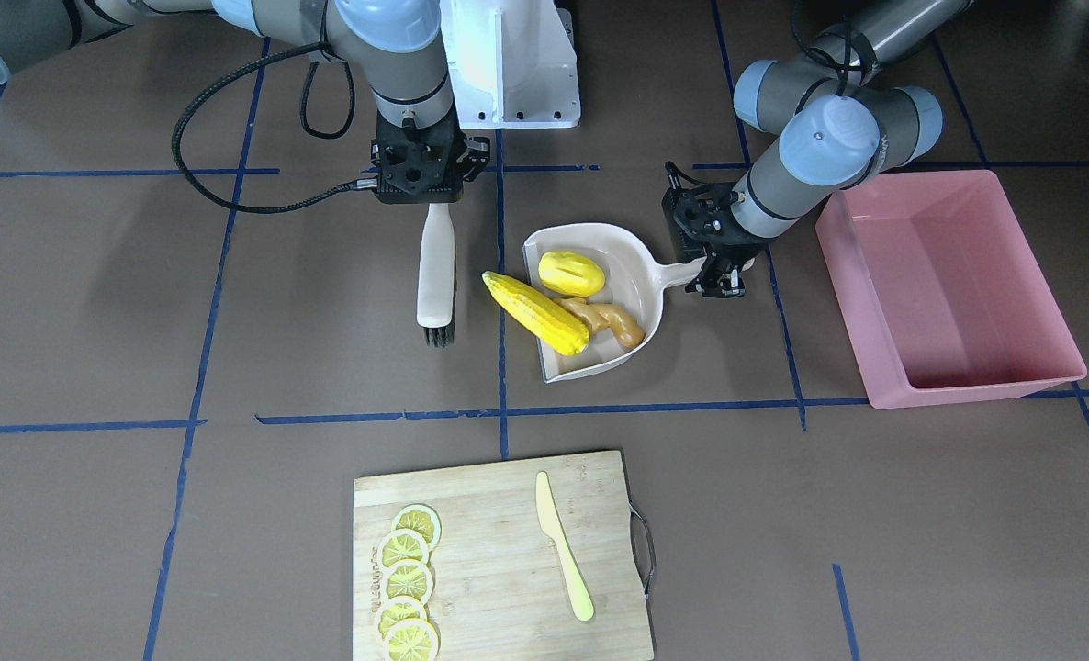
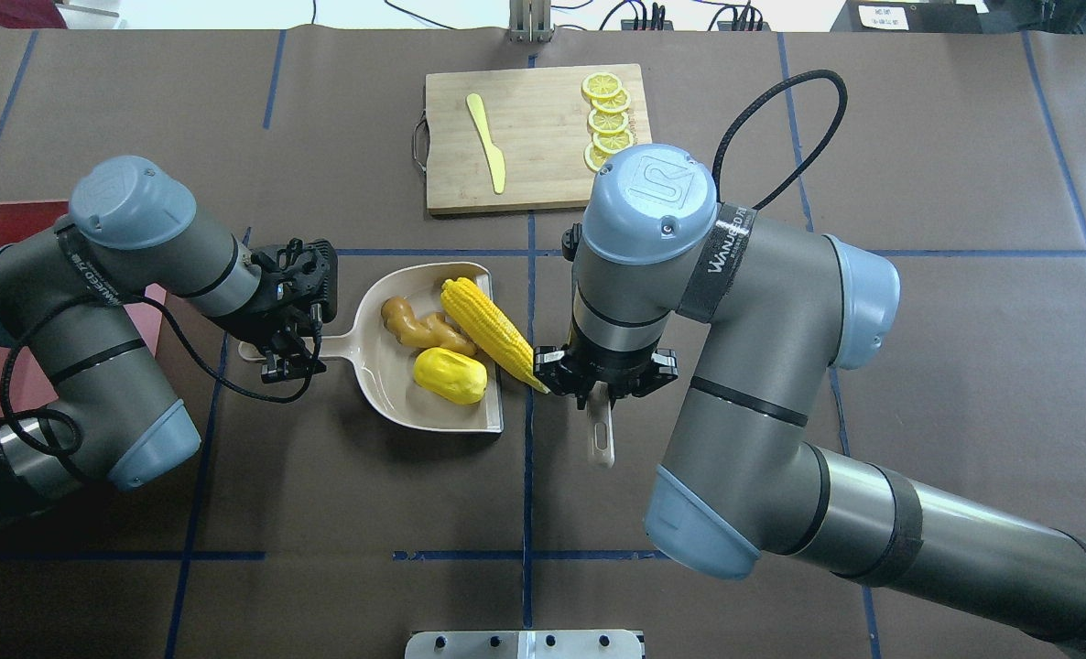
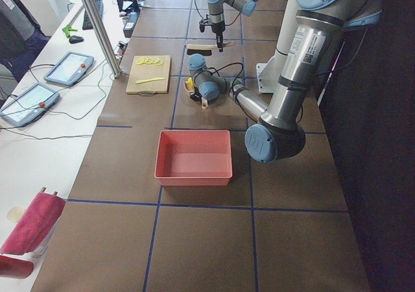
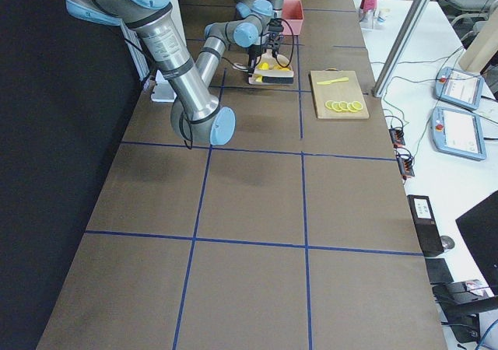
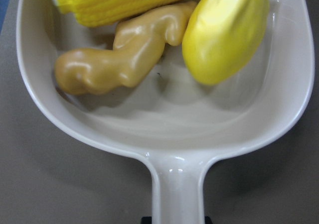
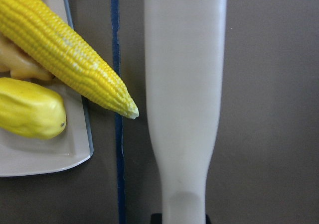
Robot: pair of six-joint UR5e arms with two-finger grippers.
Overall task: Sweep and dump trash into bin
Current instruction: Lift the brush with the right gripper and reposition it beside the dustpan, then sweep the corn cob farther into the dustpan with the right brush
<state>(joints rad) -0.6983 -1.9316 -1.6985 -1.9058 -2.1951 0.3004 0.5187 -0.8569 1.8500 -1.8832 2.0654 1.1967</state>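
Observation:
The beige dustpan (image 1: 638, 264) rests on the table and holds all the trash: a yellow corn cob (image 1: 535, 312), a stubby yellow vegetable (image 1: 570, 274) and a tan ginger root (image 1: 611, 319). The corn's tip sticks out past the pan's open edge (image 6: 70, 55). My left gripper (image 1: 719, 278) is shut on the dustpan's handle (image 5: 177, 189). My right gripper (image 1: 434, 197) is shut on a beige brush (image 1: 436, 275), whose black bristles sit just beside the pan's mouth. The pink bin (image 1: 948, 285) stands beyond the left arm, apart from the pan.
A wooden cutting board (image 1: 499, 560) with lemon slices (image 1: 407, 578) and a pale yellow knife (image 1: 563, 546) lies at the table's far side from the robot. The white robot base (image 1: 508, 64) stands between the arms.

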